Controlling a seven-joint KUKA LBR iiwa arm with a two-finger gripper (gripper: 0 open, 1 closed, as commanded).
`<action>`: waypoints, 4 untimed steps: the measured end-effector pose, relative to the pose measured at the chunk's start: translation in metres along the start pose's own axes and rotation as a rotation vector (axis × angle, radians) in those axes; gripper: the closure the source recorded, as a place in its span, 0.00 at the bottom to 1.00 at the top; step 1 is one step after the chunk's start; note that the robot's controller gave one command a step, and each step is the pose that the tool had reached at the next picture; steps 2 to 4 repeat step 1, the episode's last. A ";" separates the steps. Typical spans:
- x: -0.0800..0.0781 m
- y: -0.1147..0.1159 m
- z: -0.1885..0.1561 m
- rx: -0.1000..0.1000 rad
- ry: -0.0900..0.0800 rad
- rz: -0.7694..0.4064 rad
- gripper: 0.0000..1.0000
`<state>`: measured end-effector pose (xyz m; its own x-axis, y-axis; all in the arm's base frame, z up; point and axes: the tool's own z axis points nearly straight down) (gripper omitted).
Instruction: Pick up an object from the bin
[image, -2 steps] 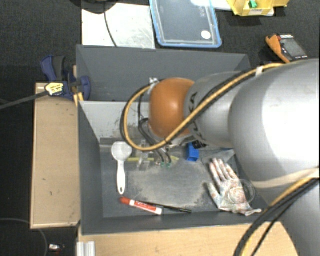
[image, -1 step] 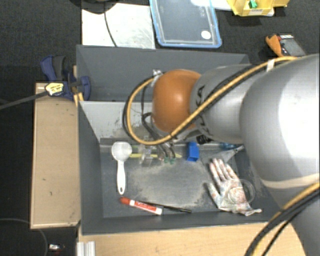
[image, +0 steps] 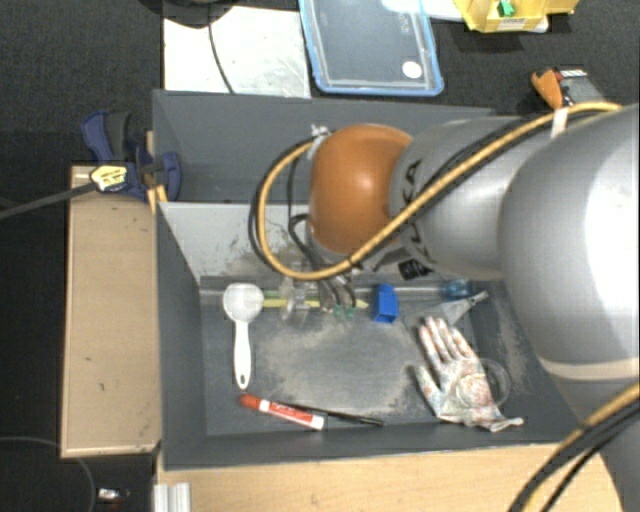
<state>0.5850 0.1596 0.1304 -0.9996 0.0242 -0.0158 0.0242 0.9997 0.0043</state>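
Note:
My gripper (image: 320, 297) is low over the back of the bin floor, just under the orange wrist cover. A white plastic spoon (image: 241, 330) lies right beside it on the left, bowl towards the gripper and handle pointing to the front. A small blue block (image: 385, 303) lies close on its right. A thin yellow-green piece (image: 325, 304) sits at the gripper's tip; whether it is held I cannot make out.
A patterned pink-and-white glove (image: 456, 378) lies at the front right. A red-and-white marker (image: 283, 410) lies along the front wall. A small blue-tipped tool (image: 458, 291) rests at the back right. The arm covers the bin's right side.

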 end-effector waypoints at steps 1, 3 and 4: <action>-0.001 0.000 -0.021 -0.002 -0.004 0.000 1.00; -0.001 0.000 -0.021 -0.002 -0.004 0.000 1.00; -0.001 0.000 -0.021 -0.002 -0.004 0.000 1.00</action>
